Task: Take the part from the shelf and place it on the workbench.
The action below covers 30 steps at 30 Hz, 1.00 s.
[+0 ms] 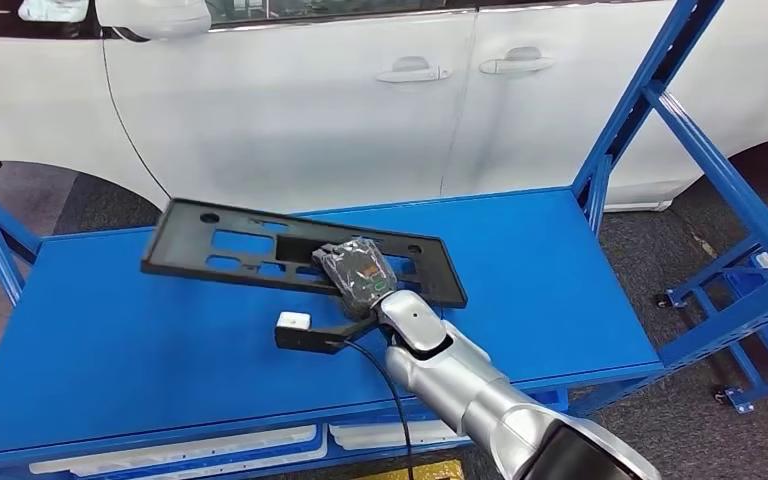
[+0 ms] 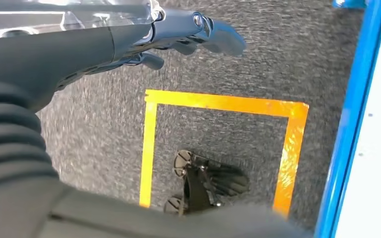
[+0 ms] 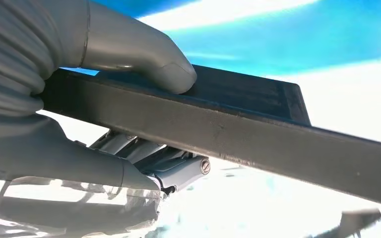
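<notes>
The part is a flat black rectangular plate with several cut-outs, lying low over the blue workbench top, left of centre. My right hand grips its near long edge. In the right wrist view the thumb presses on the plate's underside and the fingers lie over its top face. Whether the plate touches the bench I cannot tell. My left hand hangs over the grey floor with its fingers loosely apart and nothing in it.
A white car stands close behind the bench. Blue rack uprights and braces rise at the right, with more blue framing on castors beyond. Below the left hand, a yellow tape square marks the floor beside a blue rail.
</notes>
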Available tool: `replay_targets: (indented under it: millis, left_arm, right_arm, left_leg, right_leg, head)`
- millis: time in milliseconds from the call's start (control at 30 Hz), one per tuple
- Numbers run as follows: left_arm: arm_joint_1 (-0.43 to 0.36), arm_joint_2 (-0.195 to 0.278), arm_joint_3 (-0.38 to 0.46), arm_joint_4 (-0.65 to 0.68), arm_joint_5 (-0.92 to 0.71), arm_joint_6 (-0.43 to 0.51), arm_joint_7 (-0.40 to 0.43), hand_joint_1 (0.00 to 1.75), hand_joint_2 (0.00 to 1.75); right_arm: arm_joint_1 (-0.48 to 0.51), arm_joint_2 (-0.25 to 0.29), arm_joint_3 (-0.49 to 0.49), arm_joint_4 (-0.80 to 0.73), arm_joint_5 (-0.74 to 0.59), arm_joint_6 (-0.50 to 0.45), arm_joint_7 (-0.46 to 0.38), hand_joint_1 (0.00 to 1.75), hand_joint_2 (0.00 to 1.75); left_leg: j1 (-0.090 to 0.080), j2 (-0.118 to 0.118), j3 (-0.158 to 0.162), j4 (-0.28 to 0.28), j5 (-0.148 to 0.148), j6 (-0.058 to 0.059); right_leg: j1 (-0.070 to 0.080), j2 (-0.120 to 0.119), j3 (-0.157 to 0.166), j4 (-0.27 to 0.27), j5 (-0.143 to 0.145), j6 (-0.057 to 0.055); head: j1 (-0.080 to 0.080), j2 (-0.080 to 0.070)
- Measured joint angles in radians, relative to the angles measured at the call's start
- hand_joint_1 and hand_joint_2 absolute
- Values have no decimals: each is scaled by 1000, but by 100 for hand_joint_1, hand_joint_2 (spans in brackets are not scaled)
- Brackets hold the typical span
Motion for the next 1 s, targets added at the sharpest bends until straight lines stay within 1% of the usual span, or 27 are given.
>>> replay_targets:
  millis: [33, 67, 100, 167, 200, 233, 267, 300, 333, 367, 400, 433, 467, 533, 567, 600, 633, 667, 700, 733, 767, 800, 833, 867, 900, 933, 1000]
  left_arm:
    - [0, -1, 6, 0, 8, -1, -1, 0, 175]
    - [0, -2, 11, 0, 15, -4, -3, 0, 175]
    - [0, -3, 17, 0, 23, -10, -6, 0, 175]
    - [2, -4, 31, 0, 39, -26, -17, 0, 175]
    - [4, -4, 38, 0, 46, -36, -26, 0, 175]
    - [6, -4, 46, 0, 54, -48, -36, 0, 175]
    - [8, -5, 53, 0, 61, -63, -48, 0, 175]
    - [9, -6, 61, 0, 69, -83, -61, 0, 175]
    - [10, -8, 69, 0, 77, -107, -74, 0, 175]
    - [10, -10, 77, 0, 84, -128, -85, 0, 175]
    - [10, -11, 83, 0, 90, -145, -94, 0, 175]
    - [10, -13, 90, 0, 94, -156, -99, 0, 175]
    - [10, -13, 96, 0, 96, -162, -103, 0, 175]
    - [9, -13, 106, 0, 97, -160, -107, 0, 175]
    - [8, -13, 109, 0, 96, -156, -107, 0, 175]
    - [8, -13, 110, 0, 94, -149, -106, 0, 175]
    - [7, -12, 112, 0, 91, -141, -103, 0, 175]
    - [7, -11, 113, 0, 89, -133, -100, 0, 175]
    - [7, -10, 114, 0, 88, -125, -96, 0, 175]
    - [8, -10, 115, 0, 87, -117, -92, 0, 175]
    - [8, -10, 115, 0, 86, -110, -89, 0, 175]
    - [8, -10, 116, 0, 86, -105, -85, 0, 175]
    - [8, -9, 116, 0, 85, -99, -81, 0, 175]
    - [6, -9, 117, 0, 84, -96, -79, 0, 175]
    - [5, -8, 117, 0, 82, -94, -76, 0, 175]
    - [4, -8, 118, 0, 81, -91, -74, 0, 175]
    - [3, -7, 120, 0, 79, -89, -68, 0, 175]
  right_arm:
    - [15, -12, -26, -72, -73, 23, -36, 175, 175]
    - [31, -24, -52, -141, -148, 50, -69, 175, 175]
    - [49, -37, -80, -215, -241, 83, -111, 175, 175]
    - [99, -66, -137, -362, -483, 171, -218, 175, 175]
    - [128, -81, -163, -439, -622, 229, -274, 175, 175]
    - [158, -97, -189, -516, -760, 293, -321, 175, 175]
    - [183, -111, -214, -590, -884, 362, -349, 175, 175]
    - [205, -126, -240, -664, -999, 441, -366, 175, 175]
    - [223, -141, -266, -729, -1103, 534, -377, 175, 175]
    - [240, -156, -290, -788, -1193, 633, -387, 175, 175]
    - [257, -170, -313, -841, -1264, 728, -398, 175, 175]
    - [273, -182, -332, -888, -1315, 814, -408, 175, 175]
    - [287, -192, -349, -933, -1346, 880, -413, 175, 175]
    - [312, -206, -377, -1014, -1376, 967, -413, 175, 175]
    - [321, -212, -387, -1049, -1382, 991, -412, 175, 175]
    - [329, -216, -394, -1079, -1382, 1006, -412, 175, 175]
    - [336, -221, -399, -1104, -1380, 1015, -413, 175, 175]
    - [343, -225, -403, -1125, -1377, 1018, -416, 175, 175]
    - [351, -229, -406, -1141, -1375, 1017, -419, 175, 175]
    - [359, -231, -409, -1154, -1373, 1014, -423, 175, 175]
    - [366, -233, -411, -1163, -1373, 1009, -425, 175, 175]
    - [371, -235, -412, -1171, -1373, 1004, -425, 175, 175]
    - [374, -237, -412, -1177, -1373, 1000, -425, 175, 175]
    - [375, -240, -412, -1182, -1372, 999, -424, 175, 175]
    - [375, -243, -412, -1185, -1371, 999, -423, 175, 175]
    - [375, -248, -412, -1188, -1371, 1000, -422, 175, 175]
    - [375, -259, -411, -1193, -1371, 1003, -421, 175, 175]
  left_leg:
    - [1, 0, 0, -1, 1, 7]
    - [2, 1, 0, -3, 3, 15]
    - [3, 1, 0, -5, 4, 21]
    - [0, -1, -4, -4, 5, 28]
    - [-2, -2, -5, -4, 5, 30]
    - [-4, -4, -5, -3, 4, 31]
    - [-6, -5, -4, -3, 3, 32]
    - [-9, -6, -1, -3, 1, 32]
    - [-12, -6, 2, -3, -1, 32]
    - [-16, -7, 3, -2, -3, 31]
    - [-18, -7, 3, -1, -5, 29]
    - [-19, -6, 3, -1, -7, 25]
    - [-20, -5, 3, -2, -8, 20]
    - [-21, -1, 5, 0, -14, 10]
    - [-21, 0, 0, 16, -28, 6]
    - [-21, 0, -14, 53, -52, 1]
    - [-18, 1, -39, 110, -86, -3]
    - [-15, 1, -70, 180, -122, -7]
    - [-13, 1, -98, 244, -149, -11]
    - [-12, 1, -114, 281, -159, -14]
    - [-10, 1, -110, 277, -147, -15]
    - [-9, 1, -87, 235, -118, -16]
    - [-8, 2, -48, 160, -81, -15]
    - [-8, 2, -11, 87, -54, -12]
    - [-10, 2, 15, 34, -36, -7]
    - [-12, 1, 28, 3, -27, -1]
    - [-15, -1, 24, -2, -21, 11]
  right_leg:
    - [-1, -1, -2, 8, -8, 5]
    - [-2, -1, -13, 32, -25, 10]
    - [-4, -2, -34, 77, -53, 14]
    - [-5, -3, -104, 221, -119, 18]
    - [-5, -3, -136, 282, -138, 19]
    - [-5, -3, -152, 310, -138, 18]
    - [-4, -3, -148, 294, -116, 15]
    - [-2, -3, -123, 235, -78, 9]
    - [1, -3, -89, 156, -39, 0]
    - [4, -5, -57, 85, -10, -8]
    - [6, -7, -35, 34, 8, -13]
    - [9, -7, -26, 12, 12, -16]
    - [9, -7, -25, 9, 10, -15]
    - [4, -6, -20, -1, 13, -19]
    - [1, -6, -16, -8, 16, -23]
    - [-3, -7, -12, -14, 19, -26]
    - [-4, -9, -10, -16, 20, -28]
    - [-4, -10, -10, -15, 21, -29]
    - [-3, -11, -11, -14, 21, -29]
    - [-3, -11, -13, -12, 21, -29]
    - [-3, -11, -14, -9, 21, -29]
    - [-4, -10, -16, -6, 20, -28]
    - [-4, -10, -16, -3, 19, -27]
    - [-2, -9, -18, 1, 18, -24]
    - [-1, -9, -19, 3, 19, -20]
    - [0, -9, -21, 5, 20, -15]
    - [1, -8, -24, 5, 26, -4]
  head:
    - [0, 0]
    - [1, 0]
    - [2, 0]
    - [3, 0]
    - [4, 0]
    - [4, 0]
    - [4, 0]
    - [4, 0]
    - [4, 0]
    - [4, 0]
    - [4, 0]
    - [4, 0]
    - [4, 0]
    - [4, 0]
    - [3, 0]
    - [2, 0]
    - [2, 0]
    - [1, 0]
    - [1, 0]
    - [1, 0]
    - [1, 0]
    - [1, 0]
    - [1, 0]
    - [1, 0]
    - [2, 0]
    - [2, 0]
    - [2, 0]
